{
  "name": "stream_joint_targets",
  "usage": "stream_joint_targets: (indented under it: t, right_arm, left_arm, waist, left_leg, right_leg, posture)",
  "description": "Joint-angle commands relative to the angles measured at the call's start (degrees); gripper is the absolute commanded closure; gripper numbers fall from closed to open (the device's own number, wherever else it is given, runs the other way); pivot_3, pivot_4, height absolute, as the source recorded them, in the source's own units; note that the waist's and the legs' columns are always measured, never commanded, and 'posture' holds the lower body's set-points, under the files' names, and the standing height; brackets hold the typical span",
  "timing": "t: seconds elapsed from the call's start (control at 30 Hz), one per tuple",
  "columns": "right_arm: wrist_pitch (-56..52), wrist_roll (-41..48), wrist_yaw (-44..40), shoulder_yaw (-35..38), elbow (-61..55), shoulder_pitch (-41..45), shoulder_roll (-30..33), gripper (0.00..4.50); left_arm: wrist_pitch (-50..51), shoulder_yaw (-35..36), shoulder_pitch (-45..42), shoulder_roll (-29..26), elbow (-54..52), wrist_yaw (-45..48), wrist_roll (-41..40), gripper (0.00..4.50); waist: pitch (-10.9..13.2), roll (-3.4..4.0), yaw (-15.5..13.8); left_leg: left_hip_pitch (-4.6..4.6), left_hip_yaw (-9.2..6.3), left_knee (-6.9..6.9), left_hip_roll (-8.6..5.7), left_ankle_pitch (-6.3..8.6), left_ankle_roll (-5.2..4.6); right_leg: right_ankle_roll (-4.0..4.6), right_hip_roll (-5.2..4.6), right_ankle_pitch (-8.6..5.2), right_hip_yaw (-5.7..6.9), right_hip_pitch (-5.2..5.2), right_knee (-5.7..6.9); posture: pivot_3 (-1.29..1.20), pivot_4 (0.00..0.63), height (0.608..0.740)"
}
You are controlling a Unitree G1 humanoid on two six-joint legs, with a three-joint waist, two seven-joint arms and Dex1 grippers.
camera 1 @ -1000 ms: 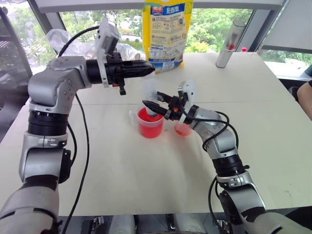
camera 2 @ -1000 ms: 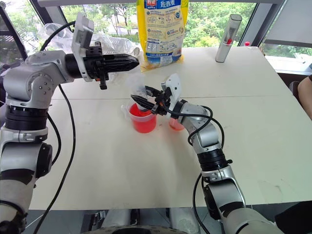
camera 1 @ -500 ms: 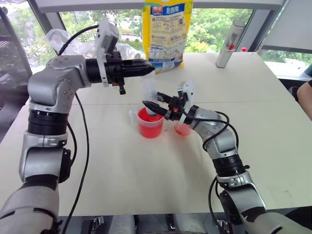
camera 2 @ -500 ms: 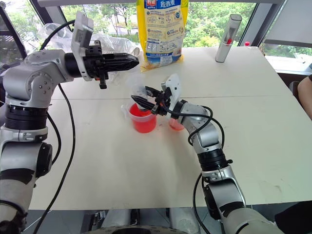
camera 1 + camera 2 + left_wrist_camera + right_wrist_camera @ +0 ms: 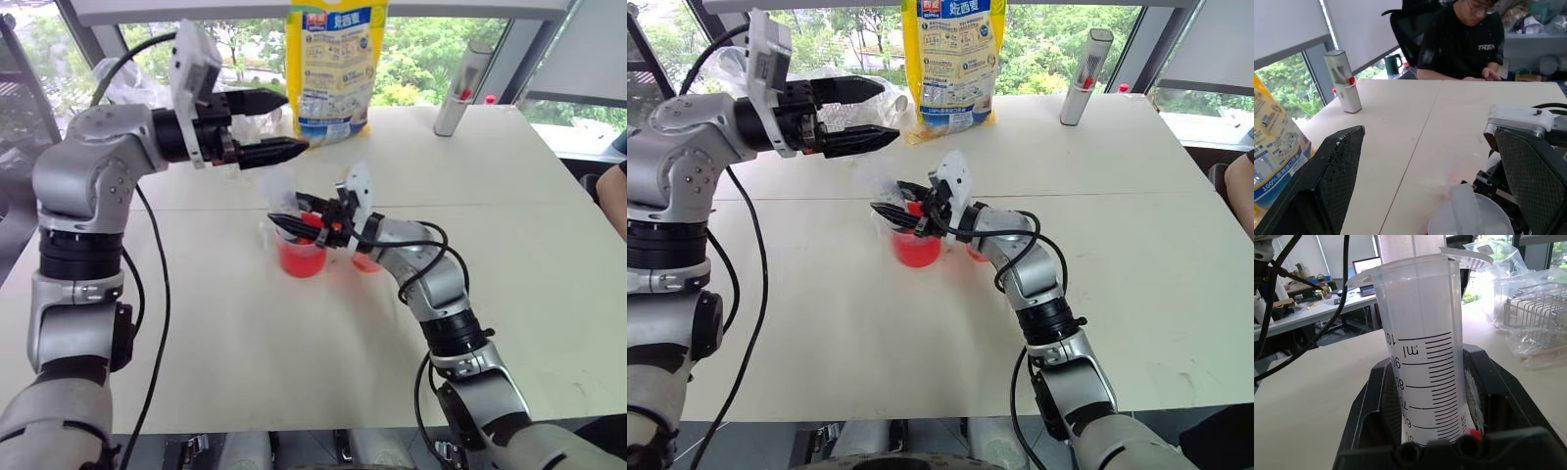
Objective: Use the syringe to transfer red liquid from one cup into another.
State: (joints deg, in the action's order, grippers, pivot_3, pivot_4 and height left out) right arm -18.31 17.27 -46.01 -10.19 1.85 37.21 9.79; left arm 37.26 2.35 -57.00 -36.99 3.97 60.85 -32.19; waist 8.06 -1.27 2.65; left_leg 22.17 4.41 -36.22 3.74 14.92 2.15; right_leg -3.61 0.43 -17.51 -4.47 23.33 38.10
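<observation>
Two hands I see: my right hand point(image 5: 294, 223) is clenched on the syringe point(image 5: 292, 192), upright above the big cup point(image 5: 301, 257) with red liquid point(image 5: 302, 259). My left hand point(image 5: 279, 125) is released, just above the syringe, not touching it.

syringe point(image 5: 1422, 367): clear smooth plastic | table point(image 5: 549, 225): matt pale wood-look | bag point(image 5: 333, 64): glossy yellow plastic
</observation>
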Motion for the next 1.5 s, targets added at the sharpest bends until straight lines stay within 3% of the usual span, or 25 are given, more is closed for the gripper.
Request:
stream_joint_targets:
  t: [0.03,0.57,0.73,0.9,1.03,1.5]
  right_arm:
    - [1.16,1.41,0.89,1.91,-2.60,1.95,-0.49,3.10]
    - [-5.86,6.97,4.86,6.66,-11.32,2.28,1.72,3.10]
    - [-13.05,13.17,8.61,12.52,-18.04,4.52,4.33,3.10]
    - [-16.52,16.29,11.40,19.56,-21.24,4.64,10.99,3.10]
    - [-15.28,15.34,11.99,20.51,-21.20,1.11,13.77,3.10]
    - [-4.37,8.87,12.36,16.88,-17.77,-10.24,13.14,3.10]
  left_arm:
    - [0.34,3.82,-1.00,-1.25,-1.67,-1.69,-1.42,0.05]
    - [1.06,5.91,1.28,-2.46,-3.24,-3.86,-3.12,0.05]
    - [-1.42,3.76,-0.97,-0.71,0.75,-1.81,-1.86,0.05]
    - [-4.94,0.87,-4.53,3.47,6.16,0.72,-0.33,0.05]
    - [-7.13,-0.54,-6.34,6.37,9.59,2.02,0.86,0.05]
    - [-14.69,-3.36,-18.25,18.19,24.59,3.56,5.64,0.05]
  waist:
    - [0.00,0.00,0.00]
    - [0.00,0.00,-0.07]
    - [0.00,0.00,-0.18]
    - [0.00,-0.01,-0.48]
    - [-0.01,-0.01,-0.03]
    - [0.00,0.01,-0.18]
  left_leg:
    - [0.00,0.00,0.00,0.00,0.00,0.00]
    - [0.01,-0.01,0.01,0.04,0.00,0.00]
    - [0.02,-0.01,0.01,0.03,0.00,0.00]
    - [0.07,0.00,-0.01,-0.02,0.00,0.00]
    - [0.07,0.02,0.03,-0.10,0.01,-0.01]
    - [0.07,0.03,0.02,-0.05,0.00,-0.02]
  right_leg:
    - [0.00,0.00,0.00,0.00,0.00,0.00]
    - [0.00,-0.04,0.00,0.00,0.00,0.00]
    - [0.00,-0.05,0.00,0.01,0.00,-0.01]
    - [0.00,-0.06,0.00,0.05,-0.02,-0.06]
    - [0.00,-0.03,0.00,0.03,-0.02,-0.11]
    - [-0.01,0.18,0.00,-0.03,-0.01,-0.09]
  posture:
    - [0.00,0.150,0.740]
    - [0.00,0.150,0.740]
    - [0.00,0.150,0.740]
    - [0.00,0.150,0.740]
    - [0.00,0.150,0.740]
    - [0.00,0.150,0.740]
